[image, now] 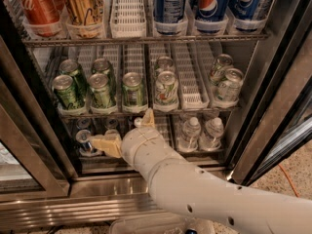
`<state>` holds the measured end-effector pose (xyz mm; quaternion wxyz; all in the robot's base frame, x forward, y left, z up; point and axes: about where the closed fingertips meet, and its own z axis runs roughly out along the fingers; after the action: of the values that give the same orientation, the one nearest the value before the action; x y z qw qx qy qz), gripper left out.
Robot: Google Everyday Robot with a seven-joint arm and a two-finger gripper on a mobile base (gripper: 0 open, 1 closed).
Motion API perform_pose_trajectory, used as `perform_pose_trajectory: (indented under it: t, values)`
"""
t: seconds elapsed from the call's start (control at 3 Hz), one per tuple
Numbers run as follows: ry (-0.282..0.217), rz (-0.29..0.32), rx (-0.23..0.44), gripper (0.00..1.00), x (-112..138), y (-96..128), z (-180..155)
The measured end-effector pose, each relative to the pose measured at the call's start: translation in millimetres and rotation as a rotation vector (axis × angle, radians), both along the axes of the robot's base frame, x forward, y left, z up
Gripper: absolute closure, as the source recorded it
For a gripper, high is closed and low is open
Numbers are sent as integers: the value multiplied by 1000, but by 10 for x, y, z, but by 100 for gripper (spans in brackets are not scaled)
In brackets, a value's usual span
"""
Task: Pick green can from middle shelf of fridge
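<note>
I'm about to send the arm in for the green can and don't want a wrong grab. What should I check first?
1. Target visible: the dull olive-green soda can stands upright at the front of the middle wire shelf: ok.
2. The cream two-finger gripper has its jaws open and empty: ok.
3. Gripper height: it sits below the shelf's front rail, beside the small clear bottles on the rack underneath: not ok.
4. Room for the jaws: a brighter lime-green can and a white can stand close on either side: cannot tell.
5. Nothing stands in front of the target: ok.
</note>
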<state>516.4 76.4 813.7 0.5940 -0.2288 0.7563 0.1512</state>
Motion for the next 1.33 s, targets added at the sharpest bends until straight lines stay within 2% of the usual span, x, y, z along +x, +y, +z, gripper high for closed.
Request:
perform_pose_trajectory:
  t: [0.33, 0.67, 1.0, 1.33]
  values:
    - [-1, -17, 31, 0, 38, 42, -3]
    - [-32, -49, 74, 0, 78, 135, -26]
    - [-106, -106, 103, 0, 142, 166, 2]
    - [-181, -168, 105, 0, 218, 65, 67]
